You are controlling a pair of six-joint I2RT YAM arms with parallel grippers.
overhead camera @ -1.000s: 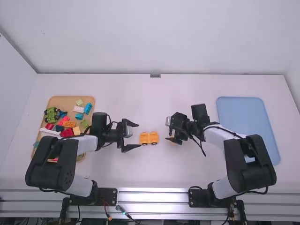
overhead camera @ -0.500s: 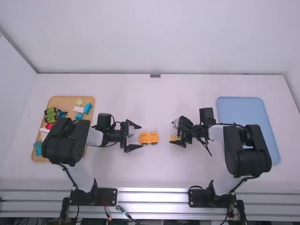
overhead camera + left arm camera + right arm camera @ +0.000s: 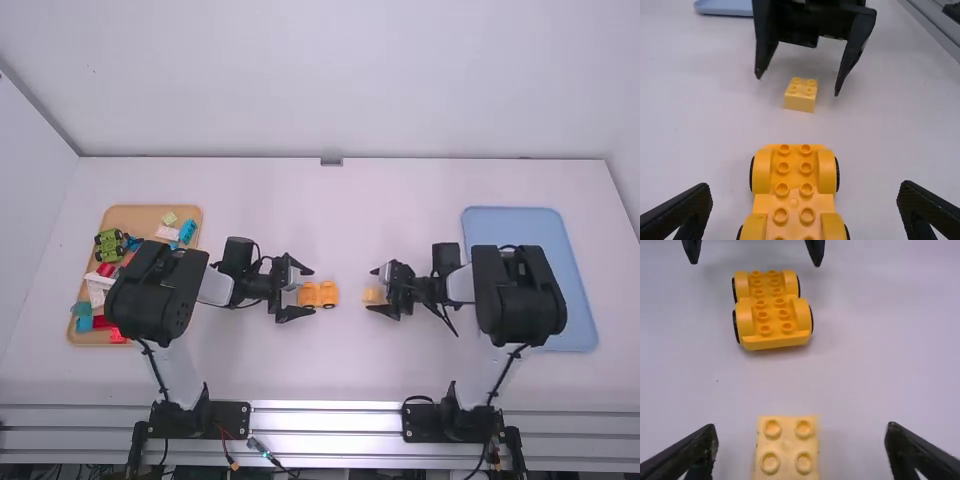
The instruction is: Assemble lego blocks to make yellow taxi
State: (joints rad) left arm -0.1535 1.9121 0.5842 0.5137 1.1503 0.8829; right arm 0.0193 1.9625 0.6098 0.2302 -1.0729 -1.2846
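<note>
In the high view my left gripper (image 3: 304,290) stands open at the left end of the orange-yellow wheeled car base (image 3: 319,294). My right gripper (image 3: 374,291) is open around a small yellow block (image 3: 373,296) to the right of the base. In the left wrist view, my left gripper (image 3: 805,207) has its fingers spread on both sides of the car base (image 3: 794,195), and the block (image 3: 801,95) lies beyond. In the right wrist view, my right gripper (image 3: 801,450) is spread wide with the studded block (image 3: 787,447) between its fingers, not touching; the base (image 3: 770,310) rests farther off.
A wooden tray (image 3: 150,217) with many coloured pieces lies at the left, partly under the left arm. A blue tray (image 3: 515,225) lies at the right, partly covered by the right arm. A metal rail (image 3: 325,420) runs along the table's near edge.
My left gripper has moved right, up to the car base. The right gripper has shifted slightly right and now stands around the small block. The base has stayed in place.
</note>
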